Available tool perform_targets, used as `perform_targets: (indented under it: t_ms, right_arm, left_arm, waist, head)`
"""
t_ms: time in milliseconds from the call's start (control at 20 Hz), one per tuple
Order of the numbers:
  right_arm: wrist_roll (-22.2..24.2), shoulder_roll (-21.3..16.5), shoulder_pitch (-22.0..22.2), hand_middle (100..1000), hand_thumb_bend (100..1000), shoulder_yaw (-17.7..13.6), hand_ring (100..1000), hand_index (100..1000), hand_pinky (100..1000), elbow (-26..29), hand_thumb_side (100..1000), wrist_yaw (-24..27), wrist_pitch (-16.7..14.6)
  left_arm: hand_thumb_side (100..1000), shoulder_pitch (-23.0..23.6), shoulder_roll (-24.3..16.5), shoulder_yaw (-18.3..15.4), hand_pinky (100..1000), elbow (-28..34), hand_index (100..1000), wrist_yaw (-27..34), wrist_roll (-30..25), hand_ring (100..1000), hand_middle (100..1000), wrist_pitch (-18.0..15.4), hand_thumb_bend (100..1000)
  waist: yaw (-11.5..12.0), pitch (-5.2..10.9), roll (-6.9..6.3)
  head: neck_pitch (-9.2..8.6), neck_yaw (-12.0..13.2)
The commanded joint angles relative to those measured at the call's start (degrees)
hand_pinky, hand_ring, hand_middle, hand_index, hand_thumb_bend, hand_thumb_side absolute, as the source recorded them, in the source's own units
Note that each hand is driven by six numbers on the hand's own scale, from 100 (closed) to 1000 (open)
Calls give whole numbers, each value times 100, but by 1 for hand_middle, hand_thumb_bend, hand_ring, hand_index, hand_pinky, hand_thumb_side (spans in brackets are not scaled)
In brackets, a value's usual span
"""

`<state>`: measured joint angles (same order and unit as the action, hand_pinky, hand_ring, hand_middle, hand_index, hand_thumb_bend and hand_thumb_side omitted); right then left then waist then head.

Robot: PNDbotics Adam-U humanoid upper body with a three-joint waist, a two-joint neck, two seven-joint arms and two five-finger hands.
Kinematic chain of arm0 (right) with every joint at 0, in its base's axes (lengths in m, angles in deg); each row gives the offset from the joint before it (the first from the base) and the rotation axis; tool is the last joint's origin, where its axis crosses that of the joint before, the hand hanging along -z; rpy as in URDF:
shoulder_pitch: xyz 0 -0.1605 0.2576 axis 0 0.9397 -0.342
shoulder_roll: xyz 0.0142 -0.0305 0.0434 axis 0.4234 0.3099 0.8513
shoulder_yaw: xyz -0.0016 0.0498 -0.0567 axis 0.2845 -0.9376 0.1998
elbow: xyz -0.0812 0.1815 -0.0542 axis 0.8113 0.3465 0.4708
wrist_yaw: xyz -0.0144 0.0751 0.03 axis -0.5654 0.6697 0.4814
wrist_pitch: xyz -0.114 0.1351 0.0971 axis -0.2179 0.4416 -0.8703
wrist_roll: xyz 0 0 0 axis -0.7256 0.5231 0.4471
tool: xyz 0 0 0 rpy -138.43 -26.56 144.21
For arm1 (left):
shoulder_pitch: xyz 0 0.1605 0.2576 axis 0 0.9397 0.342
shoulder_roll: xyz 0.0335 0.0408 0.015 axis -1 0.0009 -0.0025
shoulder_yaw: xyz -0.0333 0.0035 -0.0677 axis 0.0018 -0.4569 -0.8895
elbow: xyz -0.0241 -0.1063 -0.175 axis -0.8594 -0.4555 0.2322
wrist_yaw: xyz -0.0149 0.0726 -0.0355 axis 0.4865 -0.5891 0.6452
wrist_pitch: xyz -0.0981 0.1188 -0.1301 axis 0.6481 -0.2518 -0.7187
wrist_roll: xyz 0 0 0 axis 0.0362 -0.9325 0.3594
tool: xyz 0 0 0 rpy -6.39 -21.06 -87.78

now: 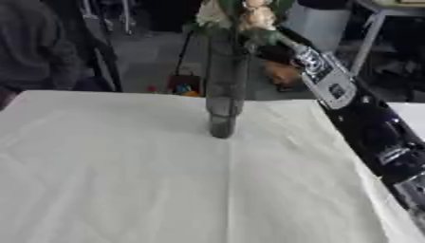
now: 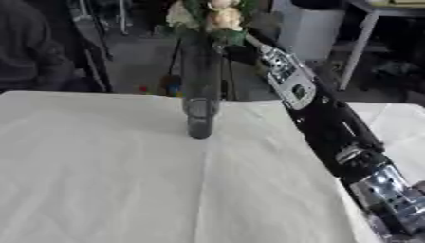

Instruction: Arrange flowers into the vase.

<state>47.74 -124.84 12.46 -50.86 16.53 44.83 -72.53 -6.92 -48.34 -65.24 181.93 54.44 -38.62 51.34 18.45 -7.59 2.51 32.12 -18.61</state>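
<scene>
A tall, narrow, dark see-through vase (image 1: 224, 90) stands upright on the white-covered table (image 1: 124, 180), near its far edge. Pale cream and peach flowers (image 1: 252, 14) with green leaves sit at the vase's mouth, cut off by the top of the view. My right arm (image 2: 319, 109) reaches in from the lower right, up to the vase's top. My right hand (image 1: 270, 51) shows as a dark shape just right of the vase's mouth, below the blooms. It is too blurred to tell whether it holds the stems. My left hand is out of sight.
A person in dark clothes (image 1: 37, 47) stands beyond the table's far left corner. Behind the table are a grey bin (image 1: 319, 23), a metal table leg (image 2: 353, 47) and small coloured items on the floor (image 1: 182, 88).
</scene>
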Motion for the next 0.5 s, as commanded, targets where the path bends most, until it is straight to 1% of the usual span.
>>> perform_targets:
  t_ms: [50, 500]
  right_arm:
    - [44, -161, -49, 907, 316, -14, 998, 959, 1000, 241, 859, 130, -3]
    - [162, -276, 280, 897, 302, 25, 983, 951, 1000, 730, 860, 444, 77]
  left_arm:
    - [741, -23, -68, -73, 658, 45, 715, -24, 28, 717, 671, 0, 573]
    - [741, 39, -58, -118, 658, 29, 714, -50, 74, 717, 671, 0, 573]
  waist:
    - [-50, 107, -22]
    - [-255, 164, 3]
  head:
    - [13, 43]
    - [62, 160]
